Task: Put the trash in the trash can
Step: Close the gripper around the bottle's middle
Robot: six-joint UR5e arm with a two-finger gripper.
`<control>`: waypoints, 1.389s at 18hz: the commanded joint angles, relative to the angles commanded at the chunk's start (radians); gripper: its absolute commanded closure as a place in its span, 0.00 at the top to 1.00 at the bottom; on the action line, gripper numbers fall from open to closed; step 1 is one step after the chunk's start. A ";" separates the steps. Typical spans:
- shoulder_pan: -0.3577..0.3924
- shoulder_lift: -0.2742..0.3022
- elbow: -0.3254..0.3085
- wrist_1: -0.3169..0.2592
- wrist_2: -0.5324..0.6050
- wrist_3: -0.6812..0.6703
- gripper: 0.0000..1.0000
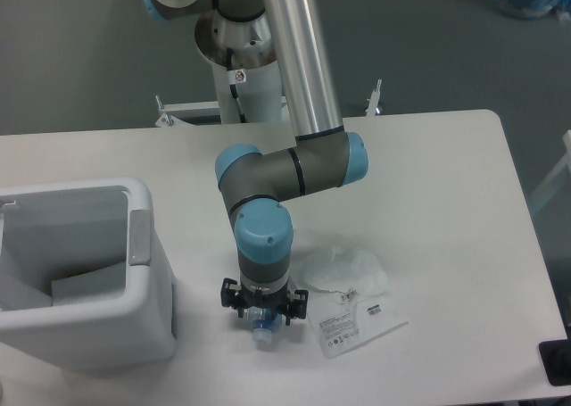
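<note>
The gripper (262, 320) is open around the bottle (261, 329). It should close, then lift straight up, clearing the bin (143, 272) wall before crossing.

bin (143, 272) left | bottle (261, 327) centre (under hand (262, 321)) | bag (343, 277) right

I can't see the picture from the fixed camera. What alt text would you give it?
A grey and blue robot arm points its gripper straight down onto a slim clear bluish plastic bottle on a white table. A thin translucent white plastic bag with a printed label lies just right of it, and a boxy white plastic bin stands to the left.
</note>
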 joint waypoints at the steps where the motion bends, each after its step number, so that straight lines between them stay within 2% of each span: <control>1: 0.000 0.000 0.000 0.000 0.000 0.002 0.87; 4: 0.000 0.000 0.000 0.000 0.000 0.002 0.82; 12: 0.000 0.000 0.009 0.000 0.000 0.006 0.80; 18: 0.000 0.000 0.006 0.000 0.000 0.006 0.72; 25: 0.000 0.005 0.006 0.000 0.000 0.008 0.71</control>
